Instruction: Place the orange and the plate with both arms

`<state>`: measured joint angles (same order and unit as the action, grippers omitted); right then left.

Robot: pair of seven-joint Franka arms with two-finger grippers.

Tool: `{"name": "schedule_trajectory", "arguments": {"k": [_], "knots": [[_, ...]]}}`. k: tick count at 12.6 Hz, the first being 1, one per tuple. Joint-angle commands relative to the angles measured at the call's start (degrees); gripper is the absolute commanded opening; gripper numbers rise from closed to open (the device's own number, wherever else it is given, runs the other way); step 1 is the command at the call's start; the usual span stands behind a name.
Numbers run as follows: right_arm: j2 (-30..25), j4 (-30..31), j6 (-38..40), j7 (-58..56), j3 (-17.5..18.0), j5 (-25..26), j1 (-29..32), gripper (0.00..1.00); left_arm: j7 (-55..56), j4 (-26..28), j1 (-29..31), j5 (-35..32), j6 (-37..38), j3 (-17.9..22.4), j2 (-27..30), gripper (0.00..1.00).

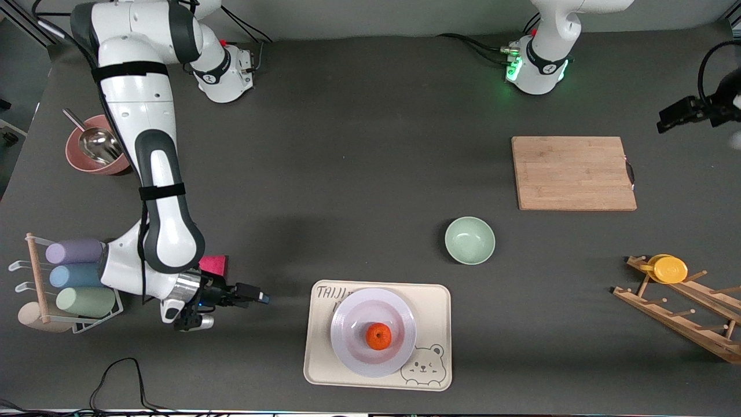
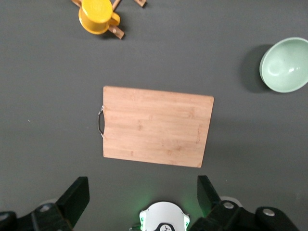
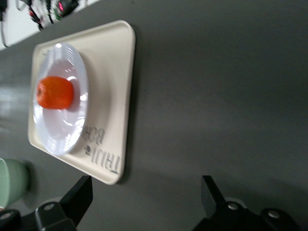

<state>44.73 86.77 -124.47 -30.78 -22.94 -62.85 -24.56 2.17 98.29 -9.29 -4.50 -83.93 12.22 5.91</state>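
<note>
Orange and faintly dimpled, the orange (image 1: 378, 336) sits in the middle of the plate (image 1: 353, 353), a round, shallow, glossy pale dish with a ridged rim. The plate rests on a rectangular beige tray (image 1: 322, 347) with rounded corners, printed lettering and a small bear outline at one corner, lying near the front camera's edge of the dark matte table (image 1: 359, 174). Farther from the camera than the tray, toward the left arm's end, stands a smooth mint-green bowl (image 1: 469, 240), and farther still lies a rectangular bamboo cutting board (image 1: 573, 173) with visible grain and a small metal handle. A slatted wooden rack (image 1: 683, 310) at that end carries a yellow cup (image 1: 667, 269). At the right arm's end a pink bowl (image 1: 87, 159) holds a metal scoop (image 1: 92, 141), and a rack (image 1: 35, 278) holds pastel cylindrical cups. The right gripper (image 1: 194, 321) hangs low over bare table beside the tray toward the right arm's end, fingers spread and holding nothing. The left gripper (image 2: 142, 195) hovers high, looking down on the cutting board, its black fingers spread wide and empty.
</note>
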Motion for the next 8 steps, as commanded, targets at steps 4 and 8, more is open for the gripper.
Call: {"name": "schedule_trajectory", "arguments": {"k": [4, 8], "knots": [[-8.3, 10.0, 14.0, 2.6, -24.8, 11.1, -18.2, 1.00, -0.7, -2.8, 0.1, 0.5, -4.7, 0.4, -0.6, 1.00], [-13.5, 8.3, 22.9, 5.8, -29.4, 20.1, -18.9, 1.00, -0.9, 11.8, 0.6, 1.5, -14.8, 0.8, 10.1, 1.00]]}}
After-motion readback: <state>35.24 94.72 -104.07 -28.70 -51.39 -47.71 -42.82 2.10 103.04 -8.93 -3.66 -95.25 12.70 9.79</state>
